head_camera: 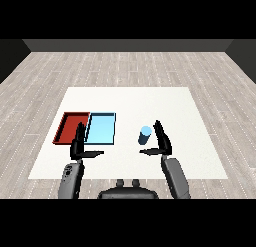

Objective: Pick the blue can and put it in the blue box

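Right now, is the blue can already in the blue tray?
No. The blue can stands upright on the white table, right of the light blue tray and next to the open right hand.

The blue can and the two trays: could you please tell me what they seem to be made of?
The small blue cylindrical can looks matte, with no glint; metal or plastic, I cannot tell. The shallow red tray and light blue tray show flat, even colour, probably plastic.

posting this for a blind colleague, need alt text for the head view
A blue can stands on a white table, just left of the robot's open right hand. Farther left lie a light blue tray and a red tray, with the open left hand before them.
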Available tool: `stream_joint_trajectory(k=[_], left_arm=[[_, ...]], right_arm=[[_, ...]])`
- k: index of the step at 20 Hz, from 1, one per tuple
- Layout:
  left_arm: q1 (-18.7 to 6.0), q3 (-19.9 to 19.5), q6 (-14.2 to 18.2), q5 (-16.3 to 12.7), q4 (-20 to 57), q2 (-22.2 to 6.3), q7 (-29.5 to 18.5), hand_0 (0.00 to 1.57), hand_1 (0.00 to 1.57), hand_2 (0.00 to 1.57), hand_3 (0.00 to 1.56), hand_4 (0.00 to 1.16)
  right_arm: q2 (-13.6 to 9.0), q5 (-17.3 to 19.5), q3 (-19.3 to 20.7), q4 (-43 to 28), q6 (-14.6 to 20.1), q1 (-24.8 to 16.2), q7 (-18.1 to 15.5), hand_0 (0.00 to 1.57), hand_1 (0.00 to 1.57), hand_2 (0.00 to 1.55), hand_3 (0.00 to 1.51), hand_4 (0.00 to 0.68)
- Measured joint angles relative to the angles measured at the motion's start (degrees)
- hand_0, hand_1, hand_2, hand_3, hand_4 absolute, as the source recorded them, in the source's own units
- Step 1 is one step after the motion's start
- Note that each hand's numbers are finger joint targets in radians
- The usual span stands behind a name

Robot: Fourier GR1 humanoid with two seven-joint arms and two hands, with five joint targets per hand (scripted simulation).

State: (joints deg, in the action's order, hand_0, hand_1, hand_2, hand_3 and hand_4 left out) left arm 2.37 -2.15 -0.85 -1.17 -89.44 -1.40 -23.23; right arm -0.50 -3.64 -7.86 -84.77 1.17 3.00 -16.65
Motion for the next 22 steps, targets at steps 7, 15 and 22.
stream_joint_trajectory(k=[7,15,22], left_arm=[[-0.28,-0.5,0.35,0.66,0.19,-0.75,0.35,0.0,0.0,0.0,0.0,0.0],[1.15,0.09,-0.24,-0.12,-3.19,-0.71,2.78,0.0,0.0,0.0,0.0,0.0],[0.69,0.24,0.78,0.73,-2.59,-0.24,2.13,0.0,0.0,0.0,0.0,0.0]], right_arm=[[-0.02,-1.36,2.08,4.77,-0.02,2.09,-0.05,0.0,0.0,0.0,0.0,0.0],[-0.14,-2.77,5.21,15.08,0.44,7.26,-2.49,0.0,0.0,0.0,0.0,0.0],[0.18,-4.76,6.6,21.5,1.15,11.71,-2.54,0.0,0.0,0.0,0.0,0.0]])
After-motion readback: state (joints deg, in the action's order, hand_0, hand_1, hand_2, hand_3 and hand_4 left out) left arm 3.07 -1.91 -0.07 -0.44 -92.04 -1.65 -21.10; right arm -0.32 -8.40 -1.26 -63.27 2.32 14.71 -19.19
